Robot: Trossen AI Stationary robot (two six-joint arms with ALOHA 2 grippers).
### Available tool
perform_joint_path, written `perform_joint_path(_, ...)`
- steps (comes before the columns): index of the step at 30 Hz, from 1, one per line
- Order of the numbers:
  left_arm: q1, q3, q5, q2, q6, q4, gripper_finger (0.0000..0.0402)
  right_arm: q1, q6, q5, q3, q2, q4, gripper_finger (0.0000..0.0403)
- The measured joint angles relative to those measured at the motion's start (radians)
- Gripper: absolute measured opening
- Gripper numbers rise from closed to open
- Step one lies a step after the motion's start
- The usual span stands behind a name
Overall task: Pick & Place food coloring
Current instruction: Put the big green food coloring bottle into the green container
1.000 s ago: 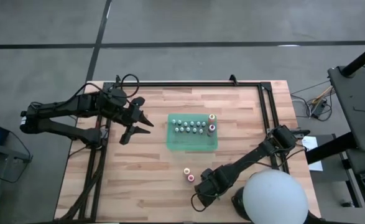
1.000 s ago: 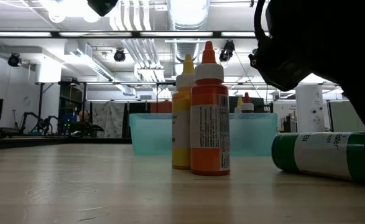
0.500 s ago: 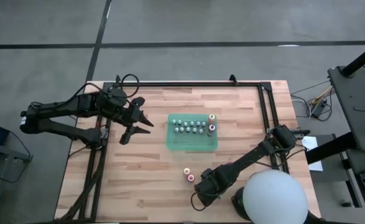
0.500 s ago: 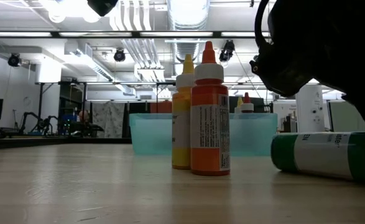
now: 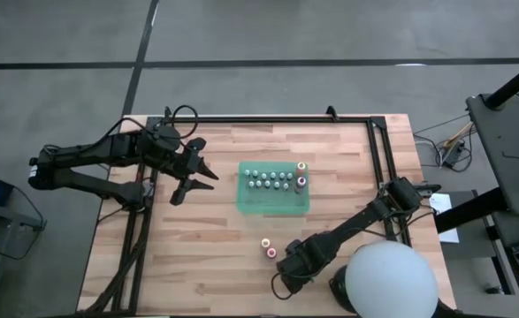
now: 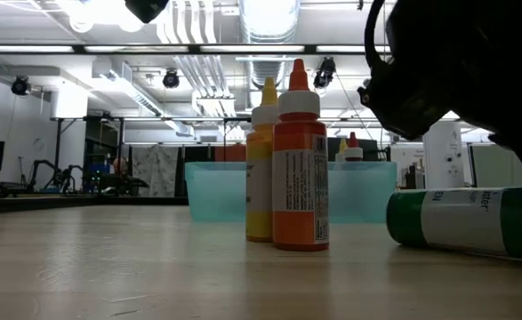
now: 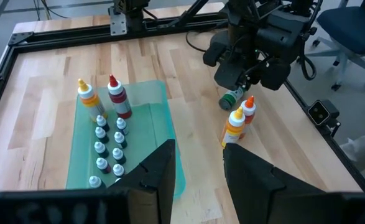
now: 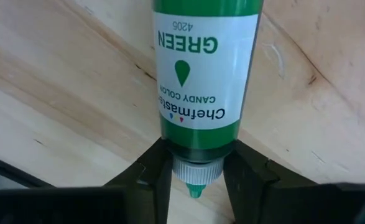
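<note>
Down near the bench's [image 5: 224, 265] near edge, toward its right corner, the green food coloring bottle [image 8: 206, 74] lies on its side. Its long axis runs straight out from the right gripper [image 8: 196, 165], cap end between the two fingers [image 8: 146, 177], which sit narrow against the bottle's neck, apparently gripping it. Beside it stand the orange bottle [image 6: 300, 160] and yellow bottle [image 6: 262, 164]. Well apart, by the left edge, the left gripper [image 5: 197, 173] waits with fingers partly open, empty, short of the green tray [image 5: 272, 201] of small bottles.
</note>
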Motion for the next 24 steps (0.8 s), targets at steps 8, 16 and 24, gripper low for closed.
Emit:
perform_joint_path(8,0.000,0.001,0.000,0.000,0.000,-0.001,0.0108,0.000,-0.024,0.000,0.060,-0.040,-0.047,0.0105)
perform_joint_path(16,0.000,0.058,0.001,0.000,0.002,0.001,0.0108,-0.003,-0.060,0.066,0.161,-0.162,-0.228,0.0105)
perform_joint_path(24,0.000,0.111,0.035,0.000,-0.040,0.074,0.0108,-0.062,-0.136,0.127,0.246,-0.284,-0.305,0.0106)
